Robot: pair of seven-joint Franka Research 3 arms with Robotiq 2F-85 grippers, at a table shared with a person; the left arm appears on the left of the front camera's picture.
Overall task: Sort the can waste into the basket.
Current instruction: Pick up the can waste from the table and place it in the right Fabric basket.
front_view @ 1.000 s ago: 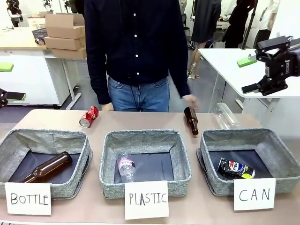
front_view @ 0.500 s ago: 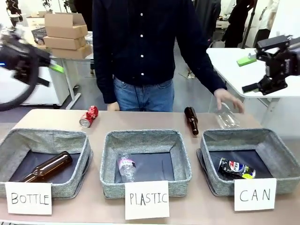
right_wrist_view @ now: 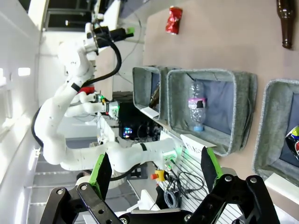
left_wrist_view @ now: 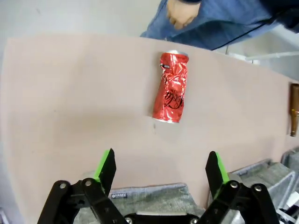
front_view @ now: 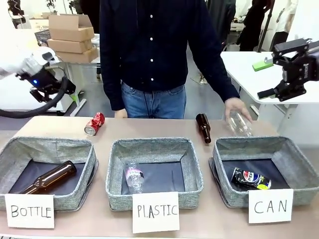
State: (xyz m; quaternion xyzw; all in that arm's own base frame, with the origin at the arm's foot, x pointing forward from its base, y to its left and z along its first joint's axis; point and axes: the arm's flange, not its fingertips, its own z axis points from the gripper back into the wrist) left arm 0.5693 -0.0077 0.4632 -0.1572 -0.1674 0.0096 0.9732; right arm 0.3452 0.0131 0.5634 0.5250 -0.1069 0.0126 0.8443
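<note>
Toward the worktop's far left, just beyond the BOTTLE bin, the dented red can lies on its side. The left arm hangs up and to its left, jaws spread wide and empty, with the can ahead of them in the wrist view. Over on the right, the dark Pepsi can lies inside the CAN basket while the right arm is held high, jaws released and holding nothing. Behind that basket the person's hand rests on, or perhaps only beside, a blurred clear plastic bottle.

Dented red can beyond open tool
</note>
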